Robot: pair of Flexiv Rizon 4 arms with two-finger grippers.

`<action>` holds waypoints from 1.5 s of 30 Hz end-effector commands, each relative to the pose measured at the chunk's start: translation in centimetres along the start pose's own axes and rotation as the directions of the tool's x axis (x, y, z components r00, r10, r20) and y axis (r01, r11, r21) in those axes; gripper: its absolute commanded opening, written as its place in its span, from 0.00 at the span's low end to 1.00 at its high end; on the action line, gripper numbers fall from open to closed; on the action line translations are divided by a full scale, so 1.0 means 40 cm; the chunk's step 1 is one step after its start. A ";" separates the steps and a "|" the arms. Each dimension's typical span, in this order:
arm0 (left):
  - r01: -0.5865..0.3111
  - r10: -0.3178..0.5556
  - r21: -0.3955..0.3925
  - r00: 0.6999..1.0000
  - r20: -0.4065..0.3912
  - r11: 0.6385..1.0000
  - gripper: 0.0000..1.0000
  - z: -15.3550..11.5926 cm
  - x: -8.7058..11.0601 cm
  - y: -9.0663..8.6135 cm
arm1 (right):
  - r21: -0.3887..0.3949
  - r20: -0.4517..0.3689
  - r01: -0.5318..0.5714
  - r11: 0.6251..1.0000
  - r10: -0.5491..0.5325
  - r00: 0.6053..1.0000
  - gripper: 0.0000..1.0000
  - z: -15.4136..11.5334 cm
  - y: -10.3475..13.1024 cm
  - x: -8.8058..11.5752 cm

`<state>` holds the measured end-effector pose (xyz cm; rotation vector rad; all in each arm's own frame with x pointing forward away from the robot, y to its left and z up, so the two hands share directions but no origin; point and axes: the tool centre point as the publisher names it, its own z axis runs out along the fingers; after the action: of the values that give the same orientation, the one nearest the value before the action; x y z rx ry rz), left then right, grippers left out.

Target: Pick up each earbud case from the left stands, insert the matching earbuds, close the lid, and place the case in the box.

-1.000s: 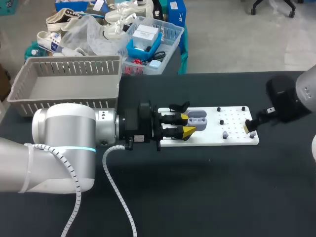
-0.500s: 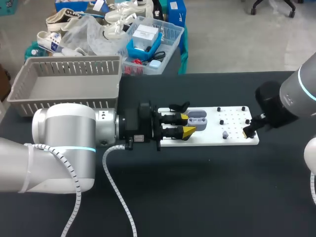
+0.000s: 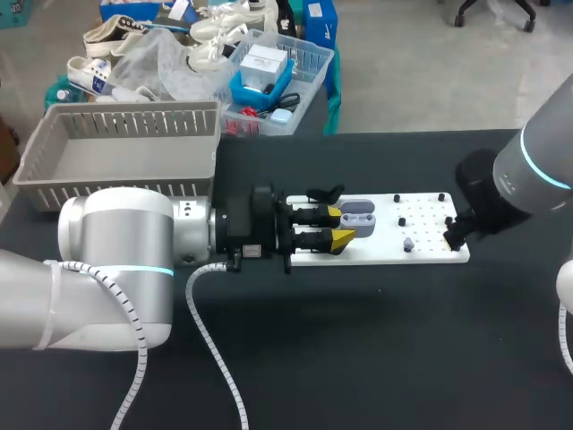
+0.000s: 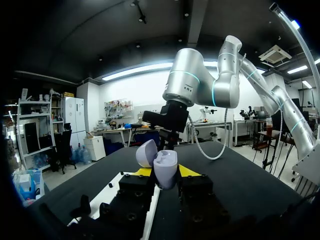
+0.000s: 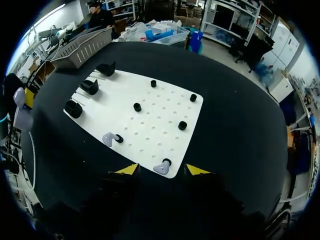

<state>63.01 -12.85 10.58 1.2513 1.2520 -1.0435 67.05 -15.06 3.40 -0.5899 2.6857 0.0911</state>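
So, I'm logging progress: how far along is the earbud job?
Done: the left gripper holds the open case. In hand: the right gripper, open, hovers over one earbud at the board's edge. Left: it and the other earbud in, lid shut, case into the basket.

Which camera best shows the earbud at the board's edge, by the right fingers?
Right wrist view: the earbud lies in plain sight at the edge of the white board, beside a black peg, just ahead of the right gripper. Head view: the right arm hides it. Left wrist view: not visible.
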 end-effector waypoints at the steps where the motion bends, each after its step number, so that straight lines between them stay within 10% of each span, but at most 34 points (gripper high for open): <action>1: -0.001 0.001 -0.005 1.000 0.001 1.000 0.00 0.002 0.001 -0.002 | 0.112 -0.001 0.005 0.994 -0.005 1.000 0.49 0.009 0.007 -0.003; 24: -0.001 0.001 -0.005 1.000 0.001 1.000 0.00 0.002 0.001 -0.002 | 0.128 -0.043 0.013 0.992 -0.008 0.999 0.41 0.045 -0.007 0.005; 38: -0.001 0.001 -0.005 1.000 0.001 1.000 0.00 0.002 0.001 -0.002 | 0.130 -0.053 0.014 0.991 -0.007 0.999 0.06 0.050 -0.008 0.005; 42: -0.001 0.001 -0.005 1.000 0.001 1.000 0.00 0.002 0.001 -0.002 | 0.131 -0.055 0.009 0.991 -0.002 0.998 0.12 0.052 -0.010 0.009; 45: -0.001 0.001 -0.005 1.000 0.001 1.000 0.00 0.002 0.001 -0.002 | 0.131 -0.059 0.006 0.991 0.002 0.998 0.42 0.053 -0.012 0.010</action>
<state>63.01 -12.86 10.58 1.2512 1.2520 -1.0434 67.82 -15.35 1.47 -0.5699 2.7293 -0.0983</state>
